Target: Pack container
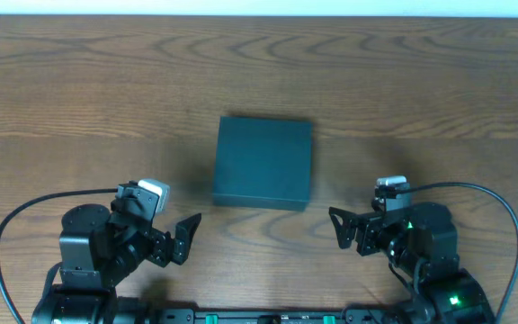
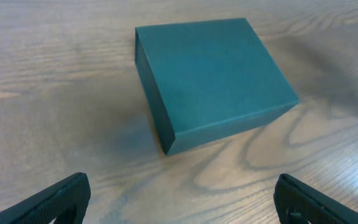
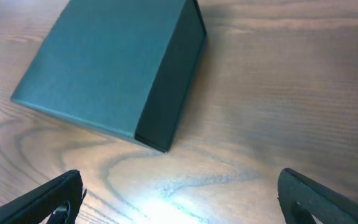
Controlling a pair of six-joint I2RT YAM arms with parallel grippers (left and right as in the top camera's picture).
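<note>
The closed container point(image 1: 263, 163) sits on the desk point(image 1: 439, 90), probably so both arms can reach it. Flanking it, the left gripper point(image 1: 185, 238) and right gripper point(image 1: 339, 230) gape wide, empty.

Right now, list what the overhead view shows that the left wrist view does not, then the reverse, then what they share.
Overhead only: the right arm and the right pincer, open, off the container's right front corner. Left wrist only: the container's side walls, seen close up. Both: the container, closed, on the wooden table, and the left pincer, open and holding nothing.
</note>
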